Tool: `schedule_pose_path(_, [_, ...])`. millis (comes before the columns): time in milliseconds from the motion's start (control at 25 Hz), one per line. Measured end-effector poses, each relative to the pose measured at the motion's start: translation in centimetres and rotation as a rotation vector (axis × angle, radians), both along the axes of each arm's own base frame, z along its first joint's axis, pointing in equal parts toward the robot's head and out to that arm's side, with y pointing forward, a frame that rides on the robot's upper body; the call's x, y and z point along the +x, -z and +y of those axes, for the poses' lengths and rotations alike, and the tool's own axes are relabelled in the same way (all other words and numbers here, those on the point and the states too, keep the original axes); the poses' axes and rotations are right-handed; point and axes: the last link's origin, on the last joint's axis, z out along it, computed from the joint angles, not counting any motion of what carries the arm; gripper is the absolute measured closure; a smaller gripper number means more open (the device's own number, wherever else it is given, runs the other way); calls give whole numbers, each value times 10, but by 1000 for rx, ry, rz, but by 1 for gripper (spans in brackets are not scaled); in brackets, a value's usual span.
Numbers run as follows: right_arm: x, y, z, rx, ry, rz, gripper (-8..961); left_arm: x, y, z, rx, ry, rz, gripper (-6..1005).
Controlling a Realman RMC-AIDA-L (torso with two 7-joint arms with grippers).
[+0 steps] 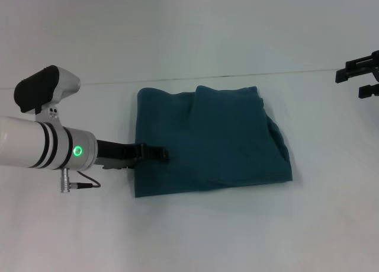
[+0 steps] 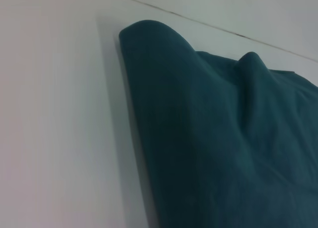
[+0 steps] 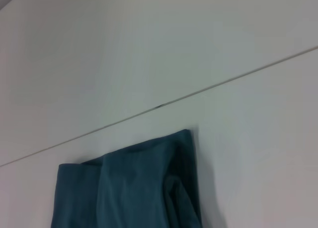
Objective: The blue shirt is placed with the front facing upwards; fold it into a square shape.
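Observation:
The blue shirt [image 1: 210, 141] lies folded into a rough square on the white table, plain teal side up, with no lettering or collar showing. A raised crease runs near its far edge [image 2: 251, 64]. My left gripper [image 1: 153, 152] reaches in low from the left and lies over the shirt's left edge. The left wrist view shows that folded edge [image 2: 149, 114] close up. My right gripper [image 1: 362, 77] hangs open and empty at the far right, well clear of the shirt. A far corner of the shirt [image 3: 144, 188] appears in the right wrist view.
The white table [image 1: 237, 236] has a thin seam line [image 1: 296, 72] running across behind the shirt. A small cable [image 1: 83, 180] hangs under the left wrist.

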Motion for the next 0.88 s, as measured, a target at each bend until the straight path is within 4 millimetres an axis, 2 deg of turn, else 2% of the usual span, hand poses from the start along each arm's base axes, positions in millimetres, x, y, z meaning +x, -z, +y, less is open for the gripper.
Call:
schedule_pose_path(320, [2,0,-1,2,5,3,159,7,-1,0,-6,24,-10,190])
schedule_pose_path(760, [4,-1,-3,6,8,7,159,11,1,0,-16,35,-13,379])
schedule_pose_path(880, [4,-1,-3,6,8,7,159,13,0,1,-18,39,-15,497])
